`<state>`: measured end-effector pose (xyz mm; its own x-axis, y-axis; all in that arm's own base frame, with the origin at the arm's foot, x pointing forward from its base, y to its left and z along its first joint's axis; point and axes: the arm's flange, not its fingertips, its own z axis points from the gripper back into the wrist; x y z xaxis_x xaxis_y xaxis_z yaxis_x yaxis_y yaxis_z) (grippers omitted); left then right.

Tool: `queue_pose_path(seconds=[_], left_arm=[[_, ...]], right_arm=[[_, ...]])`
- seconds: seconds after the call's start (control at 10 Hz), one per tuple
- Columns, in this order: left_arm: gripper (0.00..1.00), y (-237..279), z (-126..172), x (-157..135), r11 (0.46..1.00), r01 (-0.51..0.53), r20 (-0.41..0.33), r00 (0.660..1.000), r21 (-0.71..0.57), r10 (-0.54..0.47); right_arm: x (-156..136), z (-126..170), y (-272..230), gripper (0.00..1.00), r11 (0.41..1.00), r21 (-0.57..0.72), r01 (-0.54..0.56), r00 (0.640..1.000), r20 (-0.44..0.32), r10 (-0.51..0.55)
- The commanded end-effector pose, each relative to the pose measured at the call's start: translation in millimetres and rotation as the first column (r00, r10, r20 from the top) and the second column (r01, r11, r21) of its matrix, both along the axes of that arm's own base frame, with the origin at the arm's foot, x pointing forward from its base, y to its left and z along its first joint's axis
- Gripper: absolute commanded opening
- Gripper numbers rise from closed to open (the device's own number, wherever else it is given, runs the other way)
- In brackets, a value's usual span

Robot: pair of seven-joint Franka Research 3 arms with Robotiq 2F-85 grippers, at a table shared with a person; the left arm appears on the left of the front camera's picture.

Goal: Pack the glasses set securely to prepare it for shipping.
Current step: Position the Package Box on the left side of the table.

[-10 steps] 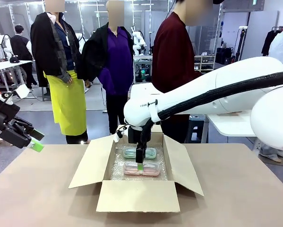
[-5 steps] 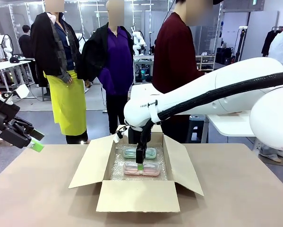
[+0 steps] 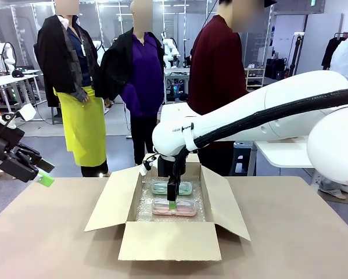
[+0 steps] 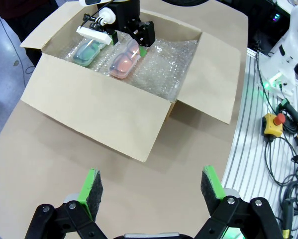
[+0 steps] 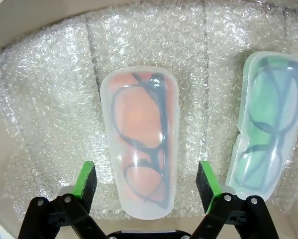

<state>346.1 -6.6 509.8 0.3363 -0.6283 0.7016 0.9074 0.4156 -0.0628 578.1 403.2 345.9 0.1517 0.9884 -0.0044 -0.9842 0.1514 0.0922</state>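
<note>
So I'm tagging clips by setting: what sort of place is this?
Likely a robotics lab: a white robot arm reaches into a cardboard box, an emergency-stop button lies among cables beside the table, and another workbench stands behind.

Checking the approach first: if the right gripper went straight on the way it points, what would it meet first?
Probably the pink translucent rounded glasses case, lying on the clear bubble wrap between the open fingers of the right gripper. Depth is unclear, but nothing shows in between.
</note>
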Motion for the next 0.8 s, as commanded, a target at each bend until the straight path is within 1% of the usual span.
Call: queue_pose_path(seconds=[0.0,0.3,0.4,0.5,0.6,0.7], left_arm=[[1.00,2,1,0,1.000,0.021,0.011,1.000,-0.023,-0.021],[1.00,2,1,0,1.000,0.021,0.011,1.000,-0.023,-0.021],[1.00,2,1,0,1.000,0.021,0.011,1.000,-0.023,-0.021],[1.00,2,1,0,1.000,0.021,0.011,1.000,-0.023,-0.021],[1.00,2,1,0,1.000,0.021,0.011,1.000,-0.023,-0.021],[1.00,2,1,0,1.000,0.021,0.011,1.000,-0.023,-0.021]], right_arm=[[-1,2,1,1.00,1.000,0.001,-0.003,1.000,0.003,0.003],[0,0,0,1.00,1.000,0.000,0.000,1.000,0.000,0.000],[-5,26,-12,1.00,0.999,0.036,0.036,0.999,-0.024,-0.035],[-14,49,-23,1.00,0.995,0.067,0.075,0.997,-0.031,-0.073],[-24,69,-36,1.00,0.990,0.059,0.129,0.991,0.016,-0.131],[-33,90,-55,1.00,0.980,0.082,0.180,0.982,0.040,-0.184]])
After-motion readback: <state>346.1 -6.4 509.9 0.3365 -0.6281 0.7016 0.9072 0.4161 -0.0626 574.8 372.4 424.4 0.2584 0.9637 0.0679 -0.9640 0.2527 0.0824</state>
